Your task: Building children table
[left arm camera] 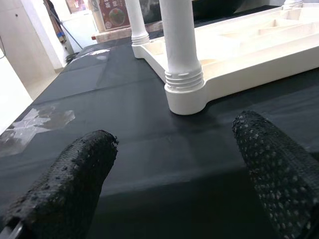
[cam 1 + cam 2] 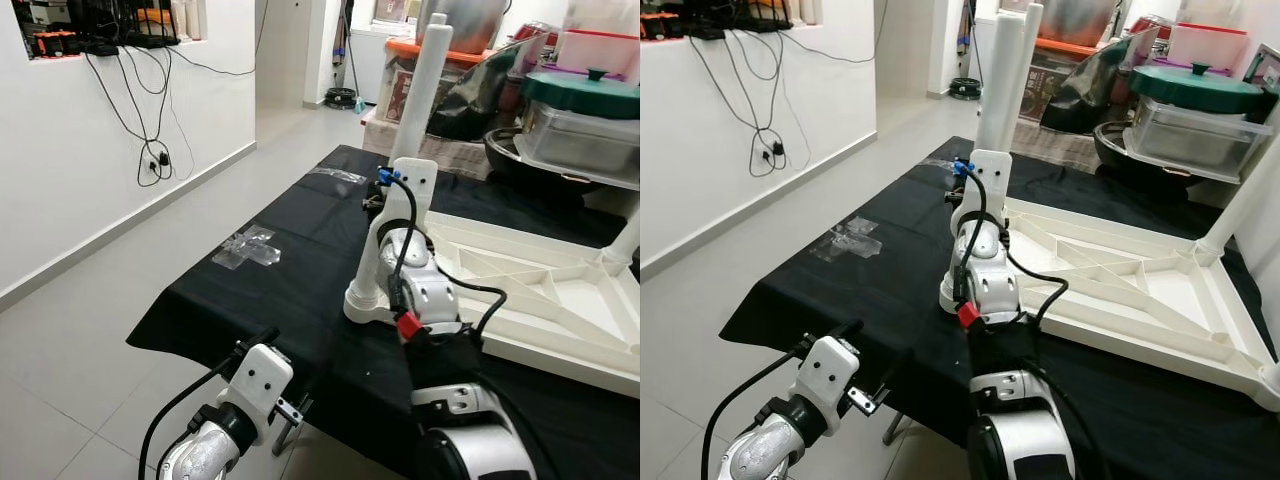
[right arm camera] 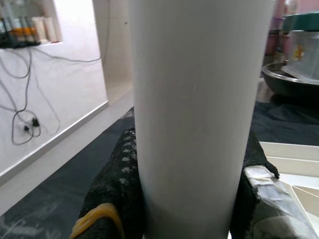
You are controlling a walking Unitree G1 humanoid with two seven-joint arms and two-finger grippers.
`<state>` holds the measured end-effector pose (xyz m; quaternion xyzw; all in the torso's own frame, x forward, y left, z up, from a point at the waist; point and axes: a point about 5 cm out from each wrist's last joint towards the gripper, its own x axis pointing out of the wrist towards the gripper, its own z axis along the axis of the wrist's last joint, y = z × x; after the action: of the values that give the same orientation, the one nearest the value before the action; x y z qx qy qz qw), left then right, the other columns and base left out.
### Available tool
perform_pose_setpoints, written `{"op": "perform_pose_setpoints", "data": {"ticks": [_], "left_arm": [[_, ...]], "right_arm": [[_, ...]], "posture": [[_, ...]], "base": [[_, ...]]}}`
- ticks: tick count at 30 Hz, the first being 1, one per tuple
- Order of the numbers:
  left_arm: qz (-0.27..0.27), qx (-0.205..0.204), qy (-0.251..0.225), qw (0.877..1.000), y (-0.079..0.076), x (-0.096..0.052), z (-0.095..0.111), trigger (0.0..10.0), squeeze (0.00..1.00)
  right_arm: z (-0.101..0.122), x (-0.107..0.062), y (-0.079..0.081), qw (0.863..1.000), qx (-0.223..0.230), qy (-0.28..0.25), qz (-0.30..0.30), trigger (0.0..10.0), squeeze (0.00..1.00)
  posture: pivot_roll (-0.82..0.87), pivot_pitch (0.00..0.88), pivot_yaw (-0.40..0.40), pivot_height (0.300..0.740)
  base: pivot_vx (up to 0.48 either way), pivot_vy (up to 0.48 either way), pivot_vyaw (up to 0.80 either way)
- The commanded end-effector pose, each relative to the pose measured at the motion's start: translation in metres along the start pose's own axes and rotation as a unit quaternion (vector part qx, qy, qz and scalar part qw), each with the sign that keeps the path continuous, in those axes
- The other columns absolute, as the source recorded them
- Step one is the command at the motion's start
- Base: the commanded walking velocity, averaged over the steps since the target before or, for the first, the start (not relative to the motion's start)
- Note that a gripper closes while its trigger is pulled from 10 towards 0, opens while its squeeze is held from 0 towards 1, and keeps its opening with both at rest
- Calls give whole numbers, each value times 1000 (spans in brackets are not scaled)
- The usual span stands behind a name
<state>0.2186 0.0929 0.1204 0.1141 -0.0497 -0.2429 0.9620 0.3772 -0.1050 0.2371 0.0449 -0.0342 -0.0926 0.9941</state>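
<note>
On the black cloth-covered tabletop point(image 2: 300, 290) lies an upside-down white plastic children's table top with ribbed underside point(image 2: 545, 300), its near corner holding a tall white cylindrical plastic leg point(image 2: 415, 120) that stands upright in its socket. Around that leg, the right tool point(image 3: 187, 199) is clenched, its black textured fingers point(image 3: 117, 184) pressed against both sides of the tube. A second white leg point(image 1: 135, 20) stands at the next corner along the edge, and a third point(image 2: 1240, 205) rises at the far right corner. Near the tabletop's front edge, the left tool point(image 1: 174, 169) hovers released, fingers spread wide apart, pointing toward the base of the held leg. Patches of clear tape point(image 2: 248, 247) stick to the cloth on the left.
</note>
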Motion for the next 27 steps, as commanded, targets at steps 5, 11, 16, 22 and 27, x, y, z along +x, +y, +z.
{"op": "perform_pose_setpoints", "data": {"ticks": [5, 11, 16, 22, 27], "left_arm": [[-1, -2, 2, 1000, -2, 0, 0, 10000, 0], [-1, -3, 2, 1000, -2, 0, -1, 10000, 0], [0, -7, 2, 1000, -2, 0, -1, 10000, 0], [8, -20, 6, 1000, 0, -1, -2, 10000, 0], [10, -25, 8, 1000, 1, -1, -3, 10000, 0]], "right_arm": [[-18, 0, -17, 999, 2, 14, -32, 10000, 0], [-32, 3, -13, 997, 5, -15, 78, 10000, 1000], [-47, 4, -18, 987, 11, -2, 159, 10000, 0], [-54, -1, -33, 988, 1, -14, 156, 10000, 0], [-58, -13, -31, 985, 14, -29, 172, 10000, 0]], "posture": [[62, 30, -99, 740], [65, 25, -105, 740], [65, 20, -101, 740], [65, 14, -94, 740], [64, 9, -91, 740]], "base": [[0, 0, 0], [0, 0, 0], [0, 0, 0], [0, 0, 0], [0, 0, -375]]}}
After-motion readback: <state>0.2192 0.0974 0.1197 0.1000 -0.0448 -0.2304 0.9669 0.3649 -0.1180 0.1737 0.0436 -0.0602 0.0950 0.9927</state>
